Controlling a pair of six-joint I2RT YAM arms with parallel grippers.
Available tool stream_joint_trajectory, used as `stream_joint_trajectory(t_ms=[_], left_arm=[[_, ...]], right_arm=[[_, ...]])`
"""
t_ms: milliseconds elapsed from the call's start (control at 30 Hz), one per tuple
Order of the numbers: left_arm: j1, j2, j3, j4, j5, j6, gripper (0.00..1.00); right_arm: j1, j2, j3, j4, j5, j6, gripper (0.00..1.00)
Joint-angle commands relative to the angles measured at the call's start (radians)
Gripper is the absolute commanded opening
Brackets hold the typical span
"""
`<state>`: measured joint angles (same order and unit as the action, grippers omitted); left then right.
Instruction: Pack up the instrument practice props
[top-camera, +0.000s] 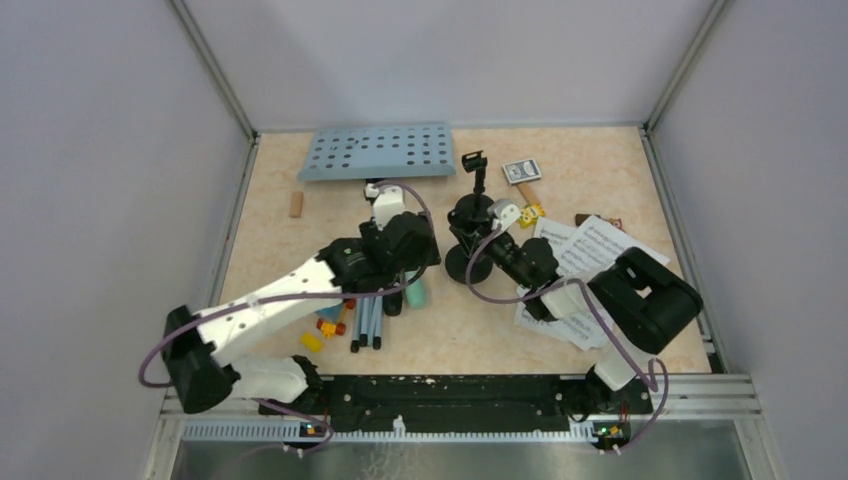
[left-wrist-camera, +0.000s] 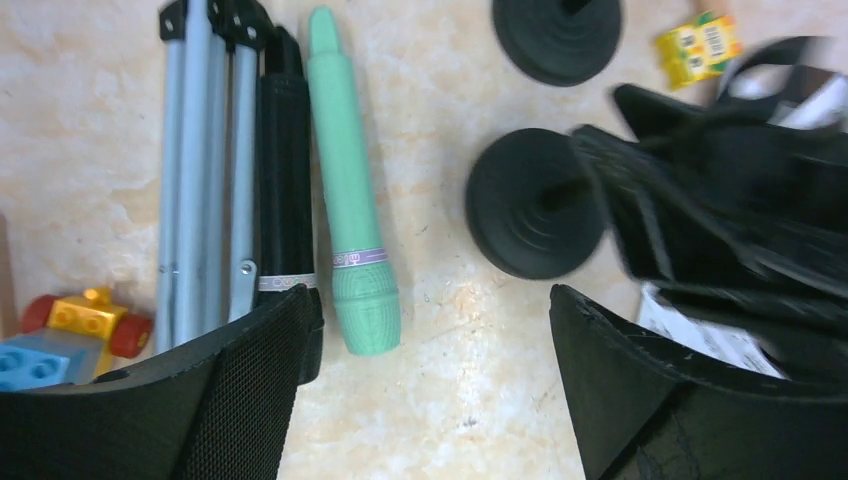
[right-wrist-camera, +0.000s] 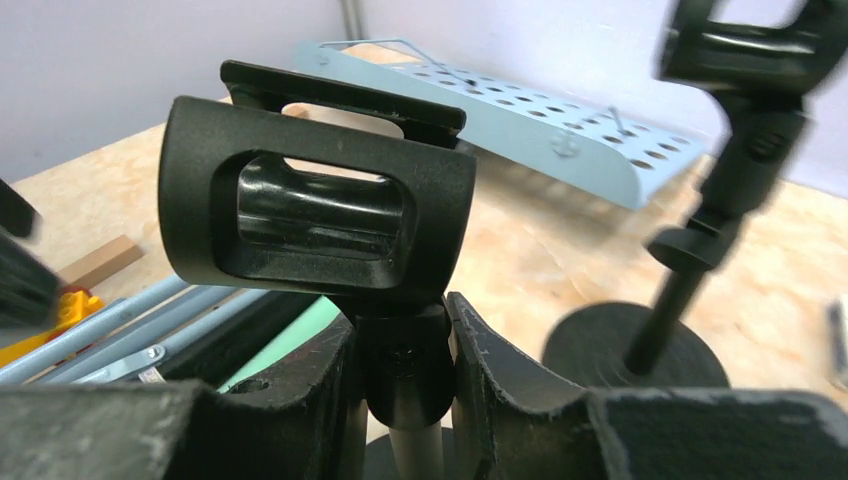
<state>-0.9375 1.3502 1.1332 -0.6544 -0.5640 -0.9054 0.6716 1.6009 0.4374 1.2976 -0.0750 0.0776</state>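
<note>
Since the stem of the nearer mic holder (right-wrist-camera: 315, 210) is pinched btwn the fingers of the right pincer (right-wrist-camera: 400, 370), just under the clip, that holder is judged to be the item in hand. A grip on the neck is prob. chosen so the round base hangs straight. Whether the base is off the counter (top-camera: 620, 160) can't be told. The second mic holder (right-wrist-camera: 700, 220) is seen upright just beyond. The left pincer (left-wrist-camera: 430, 320) is held spread, w/ nothing in it, above the mint-green mic (left-wrist-camera: 350, 210). That mic is laid flat beside the black mic (left-wrist-camera: 285, 180) & the tripod pole (left-wrist-camera: 205, 170), so a grasp across its body is favoured. The music desk (top-camera: 378, 152) is seen flat at the far edge. The sheet-music pages (top-camera: 600, 245) are partly covered by the right arm.
</note>
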Motion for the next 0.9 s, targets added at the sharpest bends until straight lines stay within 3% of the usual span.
stream_joint_trajectory(t_ms=[0,67,200,500,667,800,867], left_arm=[[0.003,-0.221,-0.064,0.015,0.028,0.142,0.93],[0.003,-0.299,-0.103,0.011,0.042,0.152,0.98],[0.003,-0.429,-0.174,-0.068,0.065,0.112,0.99],[0.003,-0.642,-0.271,-0.182,0.083,0.054,0.99],[0.003,-0.673,-0.270,-0.208,0.054,0.038,0.99],[0.003,-0.672,-0.278,-0.217,0.049,0.028,0.99],[0.003,-0.671,-0.292,-0.210,0.047,0.027,0.99]], right_arm=[[0.023,0.096,0.138,0.206,-0.145,-0.070,0.00],[0.023,0.153,0.181,0.214,-0.156,-0.073,0.00],[0.035,0.256,0.272,0.220,-0.187,-0.132,0.00],[0.036,0.509,0.528,0.258,-0.121,-0.051,0.00],[0.036,0.568,0.604,0.231,-0.059,-0.042,0.31],[0.036,0.520,0.513,0.240,-0.027,-0.063,0.59],[0.035,0.467,0.449,0.255,-0.010,-0.072,0.66]])
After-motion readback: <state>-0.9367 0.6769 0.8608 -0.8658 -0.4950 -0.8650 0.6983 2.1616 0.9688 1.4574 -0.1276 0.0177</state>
